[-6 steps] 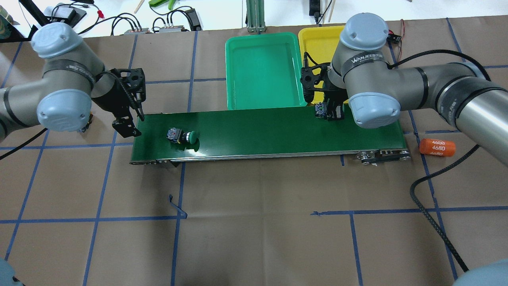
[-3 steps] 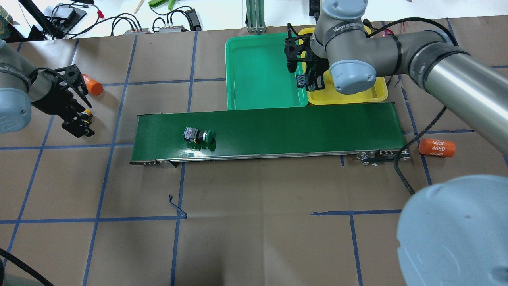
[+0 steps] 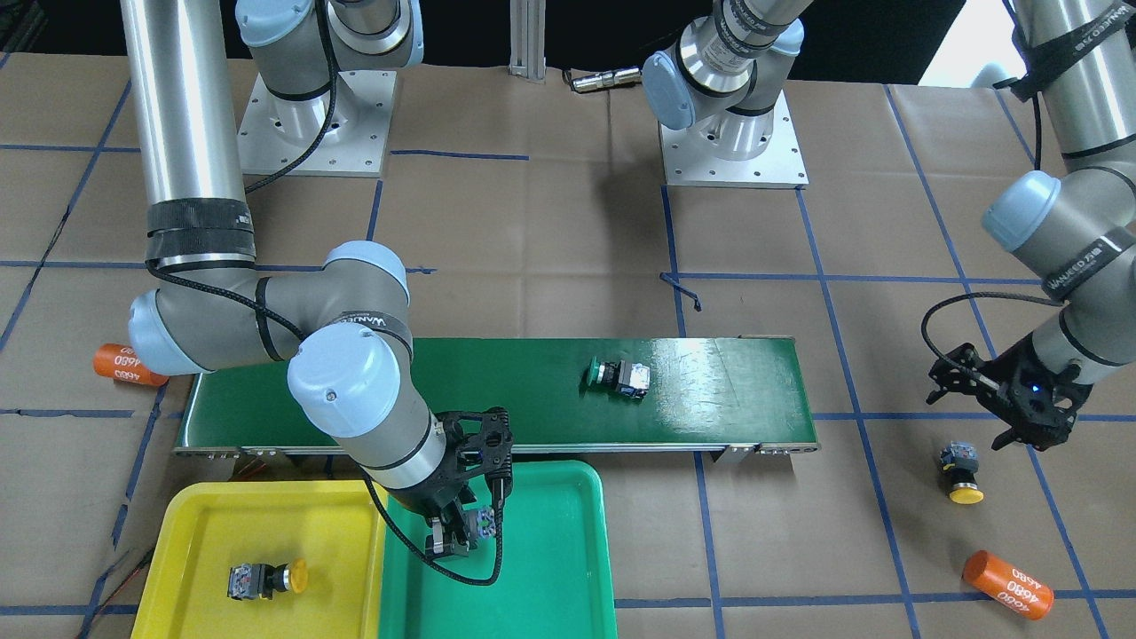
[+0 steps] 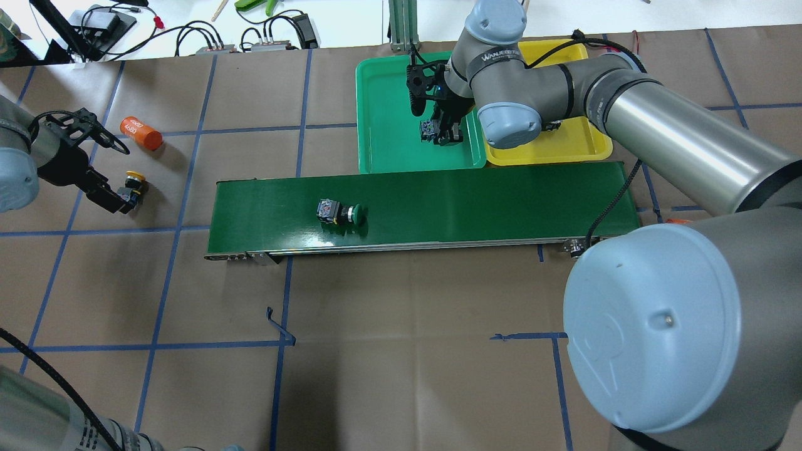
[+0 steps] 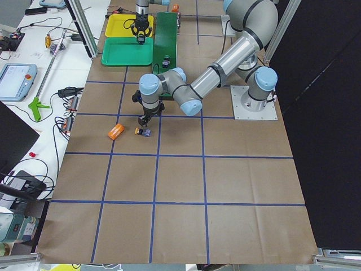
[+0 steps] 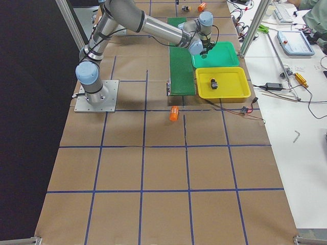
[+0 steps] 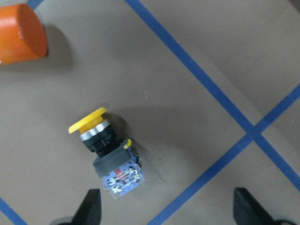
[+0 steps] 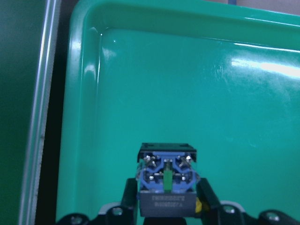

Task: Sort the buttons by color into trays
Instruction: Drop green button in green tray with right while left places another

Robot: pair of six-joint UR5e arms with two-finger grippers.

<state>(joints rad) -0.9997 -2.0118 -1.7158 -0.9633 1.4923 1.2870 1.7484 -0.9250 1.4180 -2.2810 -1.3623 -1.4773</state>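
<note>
**A:** What is the right gripper [image 4: 442, 133] doing?

**B:** Its fingers are clamping the button [image 8: 166, 182] by its blocky body. The cap is hidden. It's inside the green tray [image 4: 388, 94], close to the edge bordering the yellow tray [image 3: 266, 524]. I cannot tell whether it's touching the floor.

**A:** How should it be releasing?

**B:** I'd be lowering until the body is resting on the floor, shifting away from that edge, then parting the fingers slowly.

**A:** And the left gripper [image 7: 168, 208]?

**B:** Its fingers are apart, hovering over the yellow button [image 7: 105, 152] lying on the table [image 7: 211, 47] near the orange cylinder [image 7: 21, 33]. The yellow button is sitting nearer one finger, so I'd be centring first.
</note>
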